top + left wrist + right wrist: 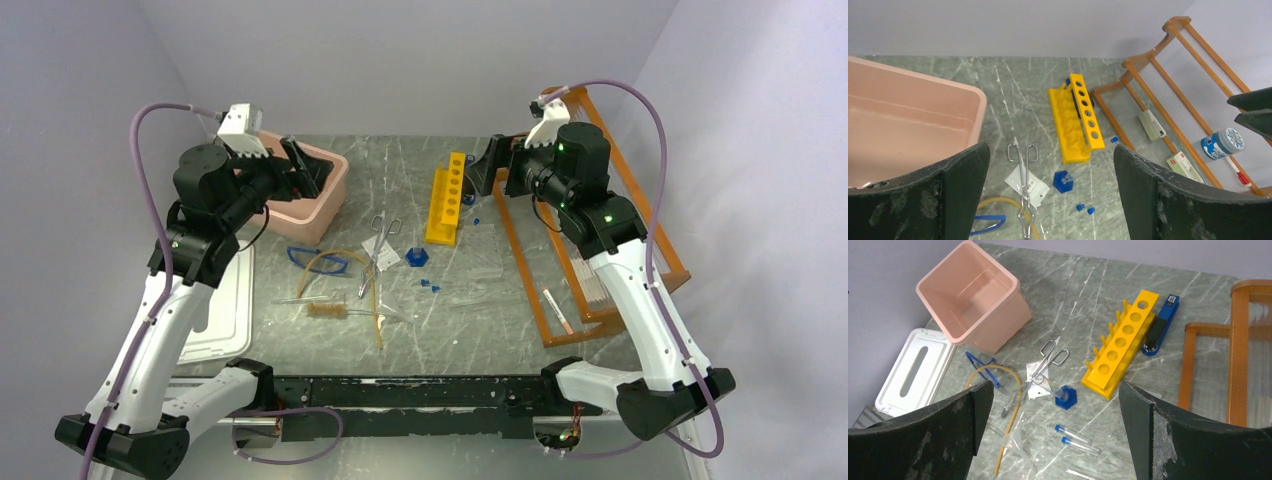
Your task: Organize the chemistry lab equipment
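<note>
No writing, label or number here can be read.

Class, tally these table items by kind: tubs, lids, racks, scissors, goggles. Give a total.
Tub: 1
Lid: 1
Racks: 2 (yellow rack, orange rack)
Scissors: 1
Goggles: 1
Total: 6
</note>
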Controlling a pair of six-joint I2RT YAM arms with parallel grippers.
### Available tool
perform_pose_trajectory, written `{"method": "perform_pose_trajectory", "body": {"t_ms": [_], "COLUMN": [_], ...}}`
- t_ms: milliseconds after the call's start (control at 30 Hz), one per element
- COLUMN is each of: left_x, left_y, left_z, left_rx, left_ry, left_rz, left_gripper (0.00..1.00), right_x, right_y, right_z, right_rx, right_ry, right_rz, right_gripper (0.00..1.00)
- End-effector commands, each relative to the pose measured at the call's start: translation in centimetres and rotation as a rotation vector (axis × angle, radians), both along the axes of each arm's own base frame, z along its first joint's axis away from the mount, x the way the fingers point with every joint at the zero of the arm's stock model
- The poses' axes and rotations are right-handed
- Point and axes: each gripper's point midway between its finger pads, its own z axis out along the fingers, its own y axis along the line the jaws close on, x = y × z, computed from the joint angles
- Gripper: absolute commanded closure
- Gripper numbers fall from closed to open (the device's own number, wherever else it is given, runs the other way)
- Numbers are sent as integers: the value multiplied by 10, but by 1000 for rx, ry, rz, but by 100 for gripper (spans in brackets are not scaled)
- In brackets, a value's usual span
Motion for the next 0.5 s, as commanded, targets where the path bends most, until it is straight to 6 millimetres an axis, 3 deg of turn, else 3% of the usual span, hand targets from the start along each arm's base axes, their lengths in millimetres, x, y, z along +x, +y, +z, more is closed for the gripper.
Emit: {"method": "perform_pose_trajectory", "body": {"t_ms": [0,233,467], "left_x": [-6,-21,-27], "left_y": [-11,-39,-45], "left_z": [2,-42,-92], "left_rx": [-55,-89,-79], "left_ry": [-28,61,162], "left_rz": [-69,-243,-248], "left_gripper": [3,3,3], "right_x": [0,-19,-24], "right_y": [4,41,87], "right_z": [-8,-36,-95], "right_rx": [2,-86,-161], "right_ry": [21,-90,44], "right_rz": [9,119,149], "right_gripper": [0,0,5]}}
